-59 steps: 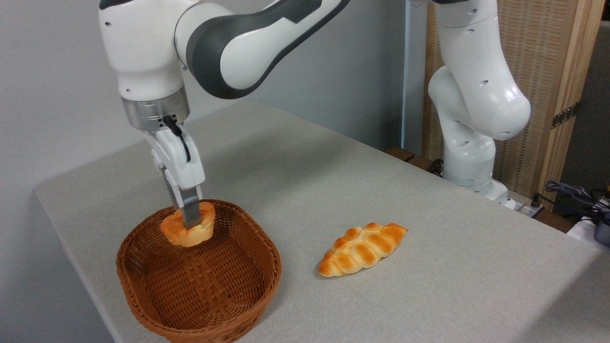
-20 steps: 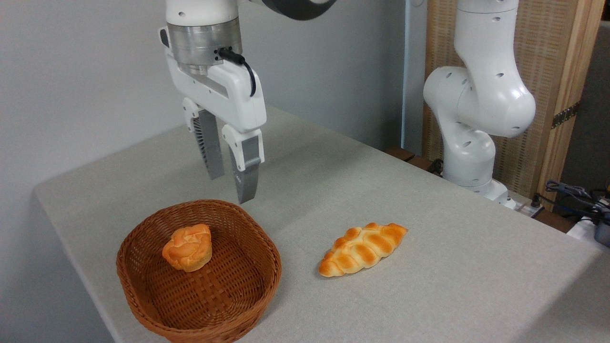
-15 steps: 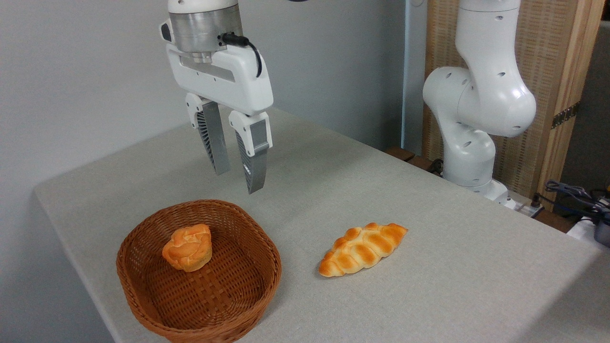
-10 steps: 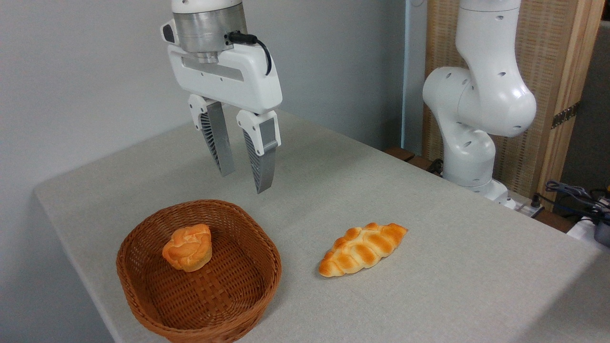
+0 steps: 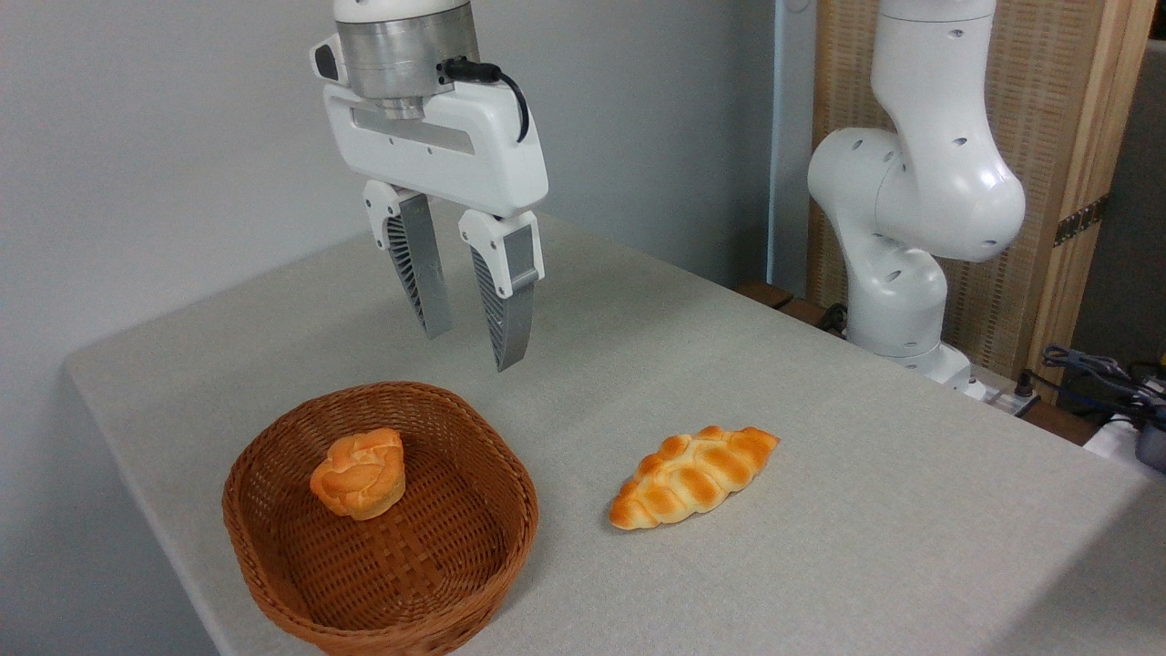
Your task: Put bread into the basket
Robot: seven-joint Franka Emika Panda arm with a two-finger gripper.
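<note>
Inside the basket point(image 5: 273, 556), toward its far left side: the bread point(image 5: 358, 473), resting on the woven floor, upright, close to the far wall but whether touching it cannot be told. Free of any grip. Above and behind the basket's far rim, well clear of it: the gripper point(image 5: 474, 351), pointing down, fingers point(image 5: 508, 310) apart with a plain gap between them and nothing held.

Judged from this layout: placing step done, release done, task as worded essentially met. Only retreat left in hand. Next move, if any: a lift straight up and away, over bare table point(image 5: 820, 510), with no need to close on anything and no need to dip back toward the wicker. Little at risk, provided no descent over the rim.

As for the bread itself: small, round, muffin-shaped. Orange-golden on top, with a knotted, lumpy crown of folded ridges; paler and smoother lower down, narrowing slightly toward the base. No visible dent or squash mark. Far smaller than the basket, leaving most of the woven floor bare to its right and front.

On the table to the right of the basket, well apart from it: a braided loaf point(image 5: 694, 476), long and oval, glossy brown on its ridges, lying untouched and outside the basket.
</note>
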